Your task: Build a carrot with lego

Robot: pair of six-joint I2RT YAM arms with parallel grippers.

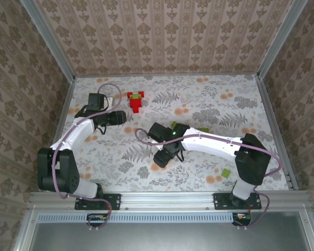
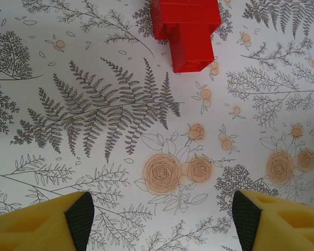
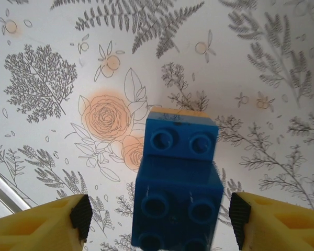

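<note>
1. My left gripper (image 2: 162,219) hangs released; the red lego (image 2: 186,34) lies ahead, bare table (image 2: 94,172) between.
2. My right gripper (image 3: 157,219) is released, fingers flanking the blue lego stack (image 3: 178,193); I see gaps either side.

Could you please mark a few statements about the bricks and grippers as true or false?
1. The left gripper is open and empty. True.
2. The red bricks sit between its jaws. False: they lie on the table ahead of it.
3. The right gripper clamps the blue bricks. False: its jaws stand apart, with a gap on either side.
4. A green brick lies near the right arm's base. True.
</note>
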